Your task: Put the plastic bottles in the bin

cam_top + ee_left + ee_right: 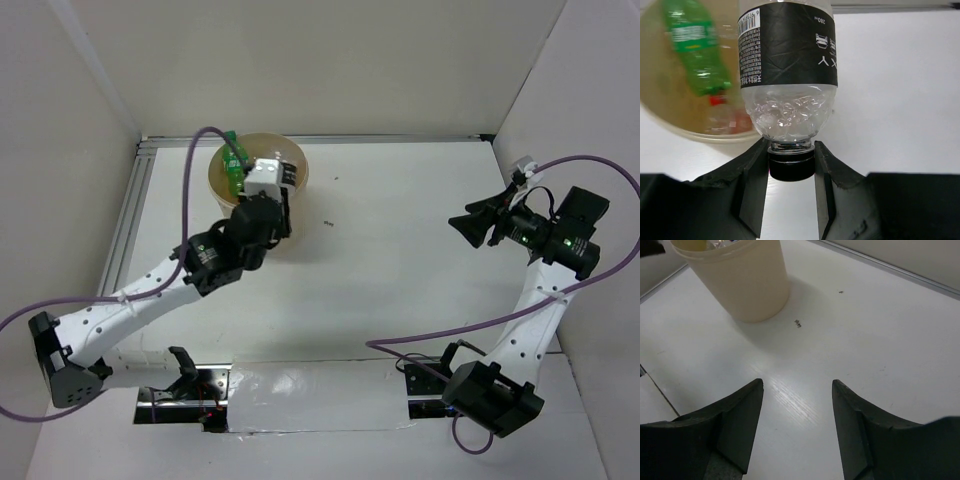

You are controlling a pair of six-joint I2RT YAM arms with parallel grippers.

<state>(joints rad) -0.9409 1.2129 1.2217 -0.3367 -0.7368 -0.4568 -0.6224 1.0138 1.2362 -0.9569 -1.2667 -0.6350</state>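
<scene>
My left gripper (790,146) is shut on the black cap of a clear bottle with a black label (787,55). In the top view the left gripper (264,197) holds this bottle (268,177) at the near right rim of the round tan bin (298,170). A green bottle (233,166) leans inside the bin. In the left wrist view the bin (660,107) lies to the left, with the green bottle (694,47) and red-capped bottles (722,107) blurred inside. My right gripper (470,226) is open and empty at the right, above bare table (797,385).
The bin also shows in the right wrist view (740,285), far left. A small dark speck (798,323) lies on the white table beside it. White walls close in the back and sides. Purple cables loop from both arms.
</scene>
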